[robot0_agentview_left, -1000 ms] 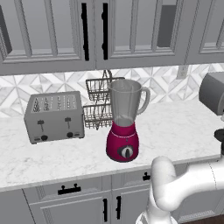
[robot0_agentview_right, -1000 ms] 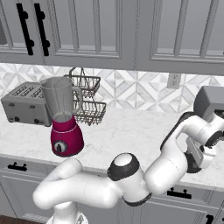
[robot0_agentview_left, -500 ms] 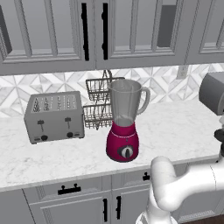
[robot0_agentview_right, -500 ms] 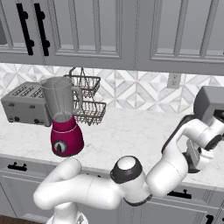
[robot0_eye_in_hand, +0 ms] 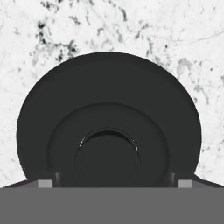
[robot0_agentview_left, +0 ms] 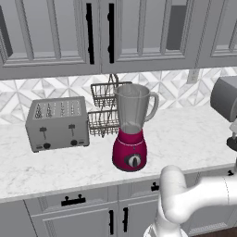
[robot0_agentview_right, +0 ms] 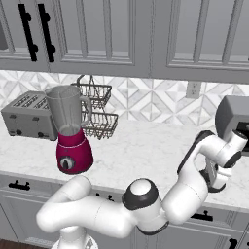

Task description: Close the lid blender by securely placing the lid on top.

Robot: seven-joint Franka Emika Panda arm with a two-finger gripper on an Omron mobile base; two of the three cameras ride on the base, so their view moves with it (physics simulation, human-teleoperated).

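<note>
Gripper (robot0_agentview_right: 214,179) is at the far right of the counter (robot0_agentview_right: 146,146), pointing down at the marble just in front of the grey appliance (robot0_agentview_right: 232,116) at the right edge. In the hand view the lid (robot0_eye_in_hand: 109,127) sits directly below the hand: a dark round cap lying flat on the marble, concentric steps with a raised centre knob, centred between the two fingertips (robot0_eye_in_hand: 43,183) that just poke up at the bottom corners. The tips look to straddle the lid's lower edge, but whether they are released or already pinching it cannot be told from these pictures; no clear gap or contact is visible. The lid is round, so no long axis matters; approach is straight down and any wrist yaw should work. The key relation is lid to blender (robot0_agentview_right: 72,131): the blender stands well apart to the left, near the toaster (robot0_agentview_left: 58,122) and just in front of the wire basket rack (robot0_agentview_left: 104,111), jar (robot0_agentview_left: 133,107) upright with an open rim and the handle on its right side in the left base view. Judgement: the pick is at or near the grasp stage; afterwards the carry is a long leftward sweep, with a lift clear of the jar rim before lowering the lid on flat and centred.
</note>
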